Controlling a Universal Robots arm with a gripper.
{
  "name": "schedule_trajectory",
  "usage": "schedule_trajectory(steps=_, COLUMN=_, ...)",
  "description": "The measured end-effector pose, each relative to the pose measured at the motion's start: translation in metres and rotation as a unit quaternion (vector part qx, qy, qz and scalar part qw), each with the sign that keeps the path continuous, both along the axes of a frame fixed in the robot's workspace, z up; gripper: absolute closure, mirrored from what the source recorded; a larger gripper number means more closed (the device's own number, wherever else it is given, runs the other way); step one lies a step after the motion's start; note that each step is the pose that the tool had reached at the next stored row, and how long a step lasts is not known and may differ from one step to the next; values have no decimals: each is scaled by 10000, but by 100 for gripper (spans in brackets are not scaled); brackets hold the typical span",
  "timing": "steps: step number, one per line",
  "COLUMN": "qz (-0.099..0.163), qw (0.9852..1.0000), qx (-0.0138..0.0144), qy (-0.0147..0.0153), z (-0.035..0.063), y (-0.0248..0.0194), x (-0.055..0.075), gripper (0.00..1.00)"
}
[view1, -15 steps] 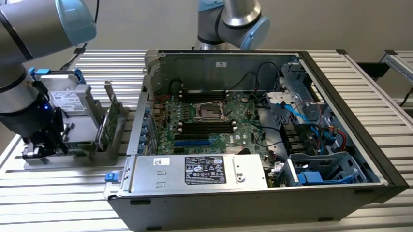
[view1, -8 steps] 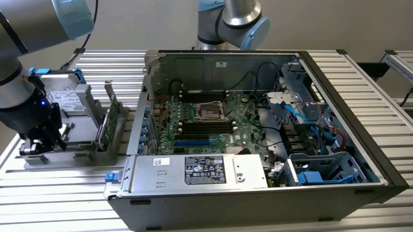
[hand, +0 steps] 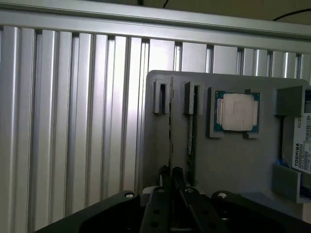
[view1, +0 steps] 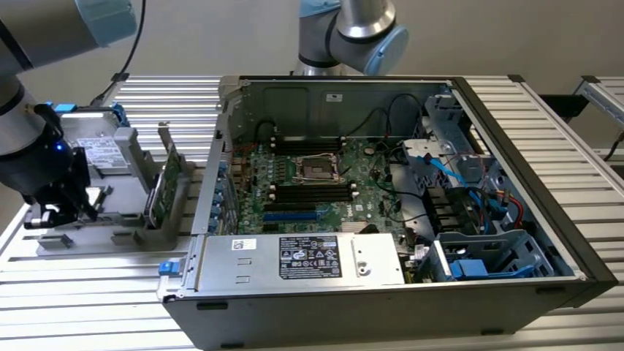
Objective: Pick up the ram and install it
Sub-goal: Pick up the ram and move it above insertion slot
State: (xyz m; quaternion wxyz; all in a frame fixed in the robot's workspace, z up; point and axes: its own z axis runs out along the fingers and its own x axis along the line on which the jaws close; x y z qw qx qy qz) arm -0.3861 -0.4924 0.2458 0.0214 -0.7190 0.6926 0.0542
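The jaws are clenched on the ram's [hand: 171, 126] near end. It is on edge, clear of the holder [hand: 228, 160] slots, its long axis running straight away from them.

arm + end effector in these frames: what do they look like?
The arm has silver-grey tube links, a light blue joint cap and a black cable alongside. A blue light glows on its dark wrist. The end effector is black, with slim fingers on a linkage with round screw heads.
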Motion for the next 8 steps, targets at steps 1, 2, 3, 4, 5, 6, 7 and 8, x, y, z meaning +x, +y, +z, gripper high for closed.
schedule_trajectory(steps=1, qz=0, qw=10000, qx=14, qy=1, z=23, y=-5, x=11, gripper=87)
schedule_trajectory(steps=2, qz=0, qw=10000, qx=27, qy=1, z=43, y=-9, x=21, gripper=87)
schedule_trajectory(steps=3, qz=0, qw=10000, qx=41, qy=1, z=68, y=-14, x=35, gripper=87)
schedule_trajectory(steps=4, qz=0, qw=10000, qx=53, qy=1, z=93, y=-19, x=50, gripper=87)
schedule_trajectory(steps=5, qz=0, qw=10000, qx=65, qy=2, z=119, y=-24, x=65, gripper=87)
schedule_trajectory(steps=6, qz=0, qw=10000, qx=74, qy=4, z=149, y=-28, x=82, gripper=87)
schedule_trajectory(steps=7, qz=0, qw=10000, qx=82, qy=5, z=176, y=-31, x=98, gripper=87)
schedule_trajectory(steps=8, qz=0, qw=10000, qx=90, qy=7, z=206, y=-33, x=117, gripper=87)
